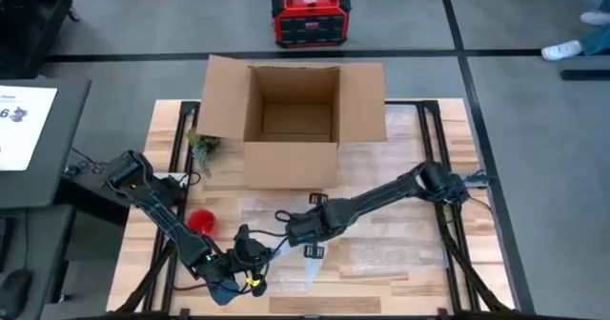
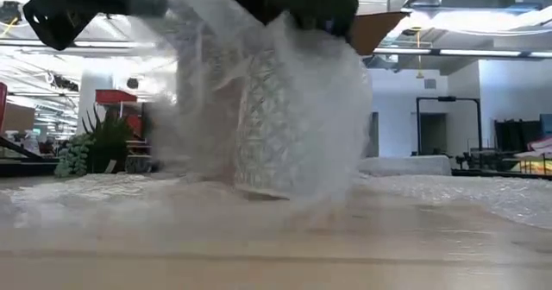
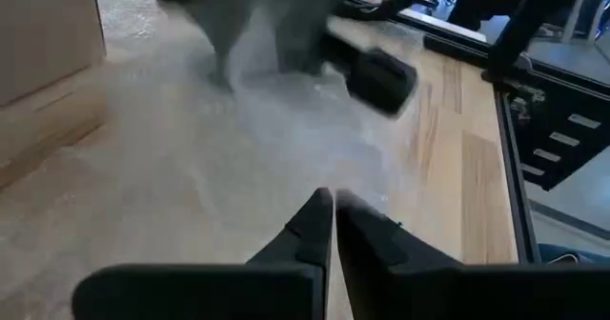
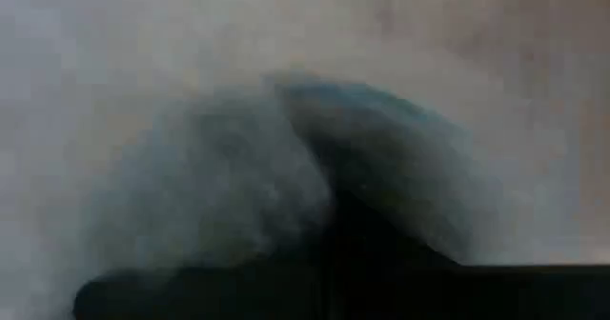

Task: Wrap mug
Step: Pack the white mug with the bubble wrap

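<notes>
Bench: the light wooden bench [image 1: 419,268] is carrying a big open brown cardboard box [image 1: 294,120] at its far side.
Wrap: a clear sheet of bubble wrap [image 1: 381,239] is lying over the middle of the bench, in front of the box. In the low view, part of it is standing up in a bunched, cloudy hump [image 2: 276,109].
Mug: I cannot see a mug. The wrap hump is hiding whatever is inside it.
Left gripper: the left gripper [image 3: 334,201] is sitting near the front edge of the bench, over the wrap. Its two dark fingers are pressed together at the tips, with nothing clear between them.
Right gripper: the right gripper [image 1: 294,230] is reaching in from the right side and hanging over the wrap hump, just beside the left gripper. I cannot tell how its fingers are standing, because its own view is only a grey blur of wrap.
Other things: a small round red thing [image 1: 201,221] is lying on the bench by the left arm. A little green plant [image 1: 203,146] is sitting by the box's left flap. A red and black box [image 1: 310,17] is resting on the floor behind the bench.
</notes>
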Robot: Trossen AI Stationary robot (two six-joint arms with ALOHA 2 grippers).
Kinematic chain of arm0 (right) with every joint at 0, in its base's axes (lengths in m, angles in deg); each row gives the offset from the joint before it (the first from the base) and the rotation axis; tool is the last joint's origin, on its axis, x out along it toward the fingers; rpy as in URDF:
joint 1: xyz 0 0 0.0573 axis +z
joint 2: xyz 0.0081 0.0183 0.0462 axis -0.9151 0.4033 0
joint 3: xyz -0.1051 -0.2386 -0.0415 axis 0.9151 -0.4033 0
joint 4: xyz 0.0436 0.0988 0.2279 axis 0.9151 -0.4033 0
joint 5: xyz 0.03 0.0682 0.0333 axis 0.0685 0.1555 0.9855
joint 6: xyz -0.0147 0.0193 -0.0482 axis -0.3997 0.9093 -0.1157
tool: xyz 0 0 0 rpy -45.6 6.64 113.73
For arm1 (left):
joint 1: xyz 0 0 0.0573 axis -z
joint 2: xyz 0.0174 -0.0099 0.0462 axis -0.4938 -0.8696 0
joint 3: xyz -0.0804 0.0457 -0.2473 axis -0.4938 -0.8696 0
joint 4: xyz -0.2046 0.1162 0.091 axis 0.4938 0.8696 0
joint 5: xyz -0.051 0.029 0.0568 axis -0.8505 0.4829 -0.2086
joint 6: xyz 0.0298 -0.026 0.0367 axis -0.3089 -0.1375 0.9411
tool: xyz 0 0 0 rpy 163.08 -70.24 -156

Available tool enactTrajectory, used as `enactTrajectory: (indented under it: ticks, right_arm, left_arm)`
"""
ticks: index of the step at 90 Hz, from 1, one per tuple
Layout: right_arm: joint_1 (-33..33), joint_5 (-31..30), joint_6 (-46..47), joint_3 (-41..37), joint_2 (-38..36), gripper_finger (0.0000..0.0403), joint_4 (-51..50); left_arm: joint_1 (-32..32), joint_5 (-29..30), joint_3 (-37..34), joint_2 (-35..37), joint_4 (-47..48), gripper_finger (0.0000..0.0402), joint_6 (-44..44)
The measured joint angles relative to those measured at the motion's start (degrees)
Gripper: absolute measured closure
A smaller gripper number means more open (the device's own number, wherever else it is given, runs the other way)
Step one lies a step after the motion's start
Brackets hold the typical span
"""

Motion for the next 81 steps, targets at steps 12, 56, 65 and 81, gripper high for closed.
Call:
enactTrajectory:
  ticks: [12,56,65,81]
  right_arm:
    - [0.0,2.9,-1.0,0.1,0.8,0.0403,1.8]
    - [3.0,1.7,-1.6,-0.5,-15.1,0.0403,0.4]
    - [4.4,-1.2,-3.5,-0.5,-17.9,0.0403,3.6]
    - [5.7,-1.1,-9.0,-0.3,-18.6,0.0403,11.8]
  left_arm:
    - [0.0,0.0,0.0,0.0,-0.1,0.0402,0.0]
    - [0.0,0.0,0.0,0.0,-0.2,0.0402,-0.1]
    - [0.0,0.0,0.0,0.0,-0.3,0.0402,-0.1]
    - [-0.1,0.0,0.0,0.0,-0.2,0.0402,-0.1]
